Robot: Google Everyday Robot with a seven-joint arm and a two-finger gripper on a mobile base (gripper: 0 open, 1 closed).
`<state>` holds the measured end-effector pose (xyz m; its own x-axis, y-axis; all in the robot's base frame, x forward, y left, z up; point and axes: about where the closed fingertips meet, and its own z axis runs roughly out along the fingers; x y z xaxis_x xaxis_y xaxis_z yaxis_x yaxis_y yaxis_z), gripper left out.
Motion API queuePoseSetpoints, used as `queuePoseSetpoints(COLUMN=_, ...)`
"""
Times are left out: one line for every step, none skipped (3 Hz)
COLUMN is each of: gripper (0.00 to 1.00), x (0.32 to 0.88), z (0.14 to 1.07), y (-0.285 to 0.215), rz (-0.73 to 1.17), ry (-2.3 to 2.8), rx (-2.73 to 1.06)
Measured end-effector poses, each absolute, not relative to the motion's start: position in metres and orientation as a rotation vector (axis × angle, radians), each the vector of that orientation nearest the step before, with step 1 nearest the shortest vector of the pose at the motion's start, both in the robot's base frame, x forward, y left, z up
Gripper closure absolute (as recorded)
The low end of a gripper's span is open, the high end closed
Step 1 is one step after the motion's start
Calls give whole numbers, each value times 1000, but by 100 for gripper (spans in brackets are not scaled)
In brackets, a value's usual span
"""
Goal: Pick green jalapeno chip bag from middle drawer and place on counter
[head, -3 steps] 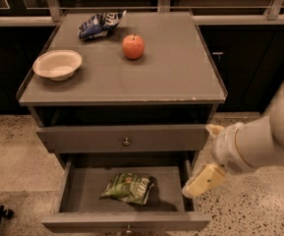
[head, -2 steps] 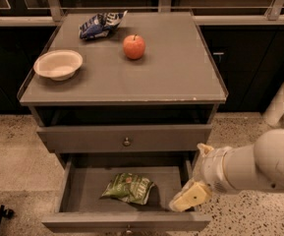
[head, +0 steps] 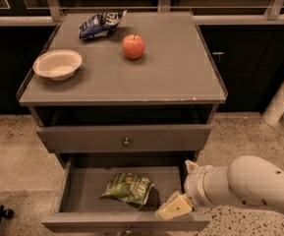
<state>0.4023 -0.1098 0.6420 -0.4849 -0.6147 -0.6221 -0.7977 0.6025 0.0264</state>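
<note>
Hovering jaws over middle drawer (head: 85, 188)

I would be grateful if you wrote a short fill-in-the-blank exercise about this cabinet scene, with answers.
1. The red fruit on the counter is an ____.
2. The green jalapeno chip bag lies in the middle drawer, which stands ____, not shut.
3. In the picture, the gripper hovers by that drawer's front ____ corner.
Answers: apple; open; right.
</note>
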Motion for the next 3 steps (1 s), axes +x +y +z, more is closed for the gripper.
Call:
queuePoseSetpoints(gripper=0, x=404, z=636, y=-107, rz=432, ry=2265, rx=-1110)
queuePoseSetpoints(gripper=0, x=405, z=602, y=-100, rz=495, ry=2306, rx=-1040)
queuePoseSetpoints(gripper=0, x=410, z=552, y=-90, rz=564, ry=2341, rx=-921)
